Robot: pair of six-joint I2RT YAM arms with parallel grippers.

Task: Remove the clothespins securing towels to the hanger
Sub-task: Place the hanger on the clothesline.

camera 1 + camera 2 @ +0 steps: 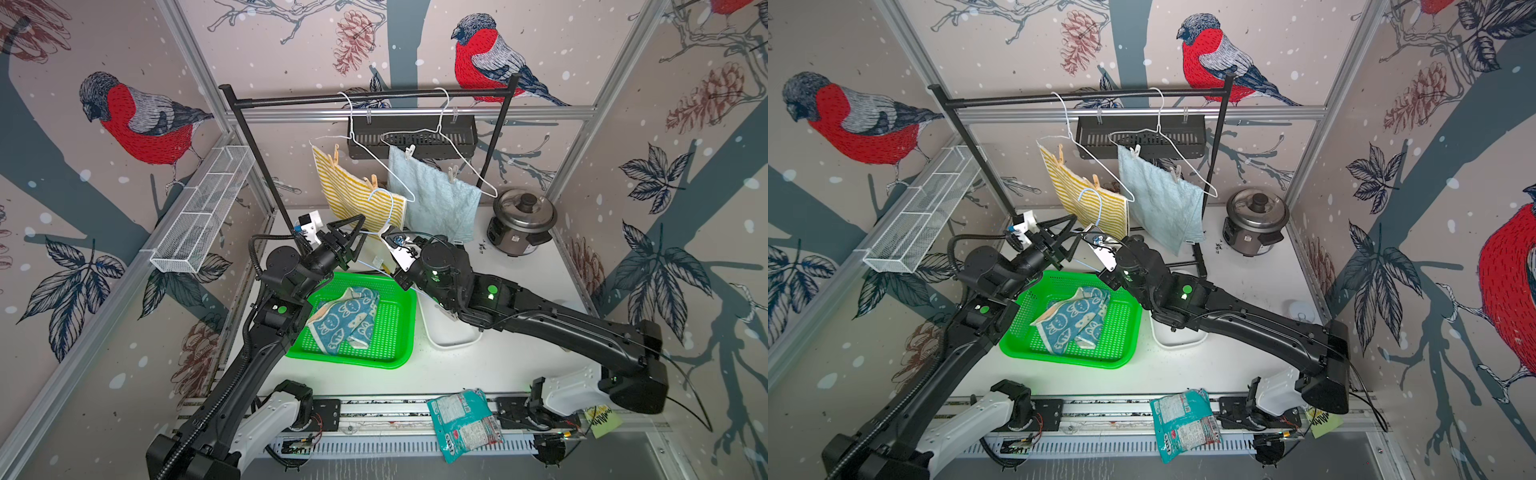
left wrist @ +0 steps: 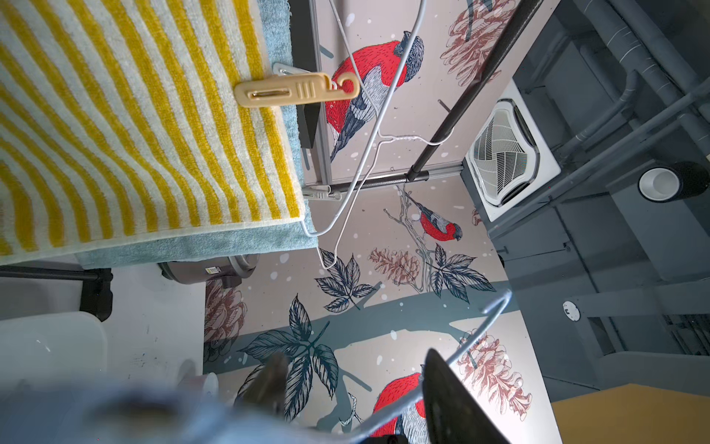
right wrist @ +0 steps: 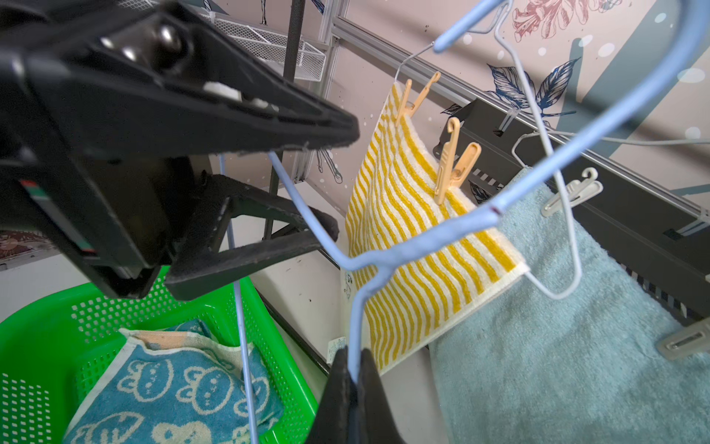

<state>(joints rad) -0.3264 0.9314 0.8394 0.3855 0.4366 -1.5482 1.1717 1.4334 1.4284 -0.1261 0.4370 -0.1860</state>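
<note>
Clothespins (image 3: 455, 169) on striped towel (image 3: 403, 238) — beyond right claw (image 3: 355, 357) gripping blue hanger (image 3: 434, 234); left claw (image 3: 344, 180) parted.

white bin (image 1: 451, 334) — half hidden

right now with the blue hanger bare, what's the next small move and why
Probably close the left gripper on the blue hanger: its jaws stand open around the wire, the right gripper pinches the same hanger, and no towel or pin hangs on it, so a handover looks likely.
</note>
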